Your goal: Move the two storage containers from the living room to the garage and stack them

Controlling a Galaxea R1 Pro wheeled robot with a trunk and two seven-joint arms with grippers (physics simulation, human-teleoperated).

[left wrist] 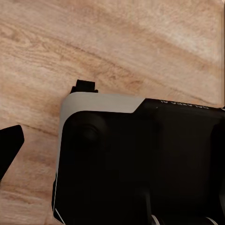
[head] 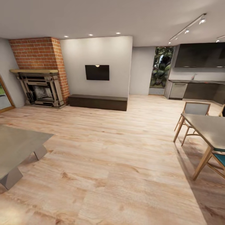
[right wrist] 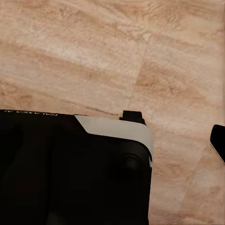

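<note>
Light wood plank flooring (head: 118, 162) runs across the living room, beige walls behind. Brick fireplace (head: 40, 72) at the far left, with a black wall TV (head: 97, 72) on the wall section next to it and the long dark low cabinet (head: 98, 102) on the floor below the TV. Grey low table (head: 15, 150) at near left, cut by the frame edge. Dining table (head: 207, 128) at right with a wooden chair (head: 193, 114) tucked at its far end and a teal-seated chair (head: 218, 159) at the near side. Dark kitchen counter (head: 200, 89) and upper cabinets in the far right corner, beside a window with greenery (head: 161, 66). Ceiling has a track light (head: 187, 29) and recessed spots.

Left wrist view: black and white robot body panel (left wrist: 140, 159) over the wood planks, a dark finger tip (left wrist: 9, 147) pokes in at the frame edge; can't tell how wide the left claw stands or if it holds anything. Right wrist view: same sort of dark body panel (right wrist: 75, 168) over planks, a dark finger tip (right wrist: 218, 140) at the edge; right claw opening can't be judged either.

Storage containers: location can't be told from these views
</note>
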